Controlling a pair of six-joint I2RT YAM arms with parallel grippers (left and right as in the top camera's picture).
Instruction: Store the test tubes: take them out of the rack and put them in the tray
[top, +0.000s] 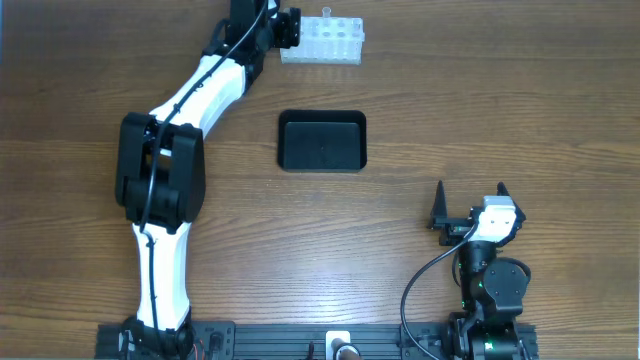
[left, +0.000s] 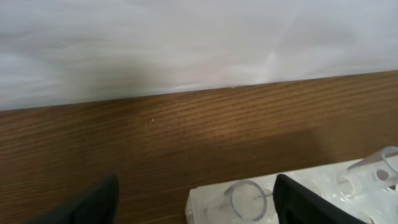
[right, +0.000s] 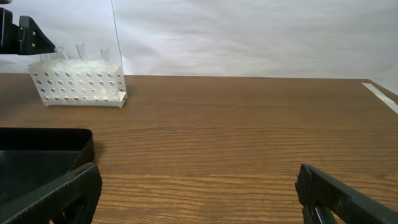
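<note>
The white perforated rack (top: 322, 42) stands at the table's far edge, with clear test tubes (right: 79, 51) sticking up from it. My left gripper (top: 287, 28) hovers at the rack's left end. In its wrist view, my left gripper (left: 198, 185) is open, and a tube's round rim (left: 249, 199) at the rack's corner (left: 205, 202) lies between the fingers. Another tube (left: 380, 163) leans farther along. The black tray (top: 322, 140) sits mid-table with nothing in it. My right gripper (top: 470, 196) rests open near the front right, far from both.
A white backdrop (left: 186, 43) rises right behind the table's far edge. In the right wrist view the rack (right: 78, 84) and tray (right: 43, 155) lie ahead, with bare wood (right: 249, 137) between them and the right gripper (right: 199, 183).
</note>
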